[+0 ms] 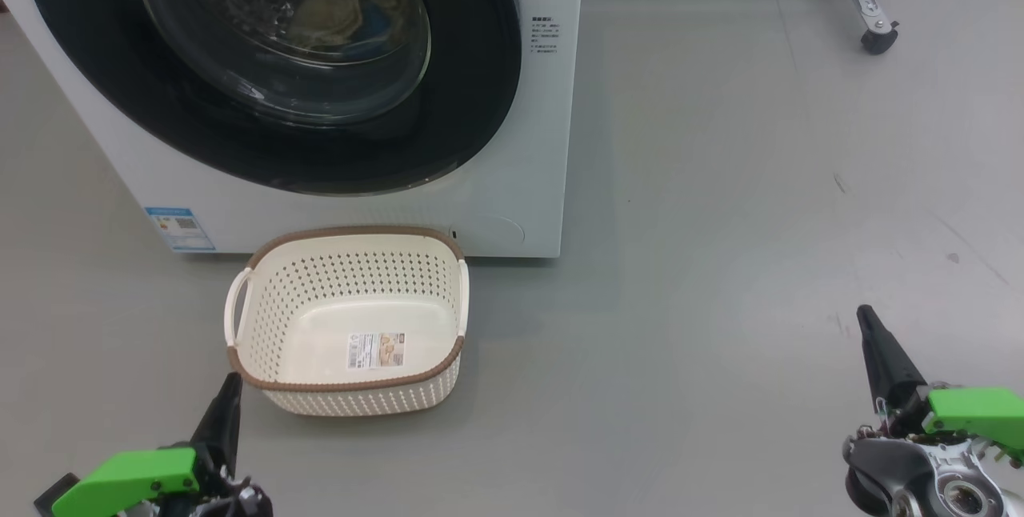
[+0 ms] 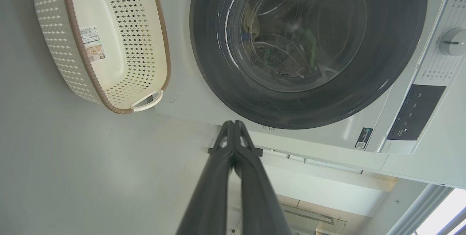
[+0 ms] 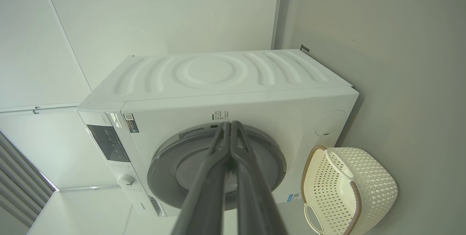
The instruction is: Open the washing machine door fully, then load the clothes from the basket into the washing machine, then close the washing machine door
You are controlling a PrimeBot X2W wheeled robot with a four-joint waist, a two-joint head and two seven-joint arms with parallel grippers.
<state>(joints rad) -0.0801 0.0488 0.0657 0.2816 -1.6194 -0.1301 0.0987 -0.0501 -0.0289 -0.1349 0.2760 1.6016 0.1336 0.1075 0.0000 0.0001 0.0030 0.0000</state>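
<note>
washing machine door (image 1: pixel 272 61) sits closed, flush in the front of the washing machine (image 1: pixel 384 213); its upper part is cut off by the top edge of the head view. behind the glass, a pale yellow smear with a blue patch, the clothes (image 1: pixel 340 9), lies inside the drum, warped by reflections, print not readable. basket (image 1: pixel 360 401) stands upright on the grey floor (image 1: pixel 720 221) just before the machine's lower front; paper label (image 1: pixel 376 349) on its bottom, text too small to read. left gripper (image 1: pixel 232 379) low at left, fingers pressed together, holding nothing, tip near the basket's near-left corner; contact cannot be told. right gripper (image 1: pixel 864 313) low at right, fingers together, empty, well apart from the basket. in the right wrist view, its own fingers (image 3: pixel 218 162) hide the door's middle.
</note>
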